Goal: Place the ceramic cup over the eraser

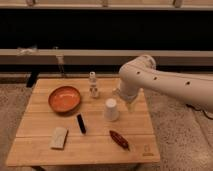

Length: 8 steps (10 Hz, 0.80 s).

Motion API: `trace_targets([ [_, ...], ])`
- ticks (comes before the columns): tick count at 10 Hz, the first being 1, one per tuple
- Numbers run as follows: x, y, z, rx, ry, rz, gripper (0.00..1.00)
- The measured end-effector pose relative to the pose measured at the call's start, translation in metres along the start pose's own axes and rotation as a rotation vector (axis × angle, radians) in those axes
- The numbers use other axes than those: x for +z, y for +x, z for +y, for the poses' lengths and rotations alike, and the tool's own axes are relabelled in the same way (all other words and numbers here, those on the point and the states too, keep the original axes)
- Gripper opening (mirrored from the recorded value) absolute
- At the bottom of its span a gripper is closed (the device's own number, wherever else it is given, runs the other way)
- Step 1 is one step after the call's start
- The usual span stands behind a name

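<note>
The ceramic cup (111, 109) is small, white and tapered. It stands upside down on the wooden table (40, 150), right of centre. The eraser (81, 123) is a narrow black bar lying flat to the cup's lower left, apart from it. My gripper (124, 101) is at the end of the white arm, just right of and slightly behind the cup, well above it. The arm's bulk hides only the top of the gripper.
An orange bowl (64, 99) sits at the left. A pale bottle-shaped figure (93, 84) stands behind the cup. A beige block (58, 137) lies at the front left and a reddish-brown pointed object (119, 139) at the front right. A thin post (61, 62) stands behind the table.
</note>
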Motion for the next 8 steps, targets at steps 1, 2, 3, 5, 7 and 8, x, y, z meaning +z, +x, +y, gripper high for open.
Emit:
trace_targets([
  [1, 0.008, -0.002, -0.007, -0.022, -0.003, -0.007, 0.80],
  [2, 0.021, -0.004, -0.018, -0.053, -0.009, -0.012, 0.80],
  [3, 0.037, -0.007, -0.031, -0.083, -0.024, -0.022, 0.80],
  [5, 0.053, -0.002, -0.037, -0.113, -0.056, -0.023, 0.80],
  [7, 0.069, 0.001, -0.045, -0.138, -0.092, -0.020, 0.80],
  [8, 0.075, 0.002, -0.047, -0.143, -0.103, -0.020, 0.80],
])
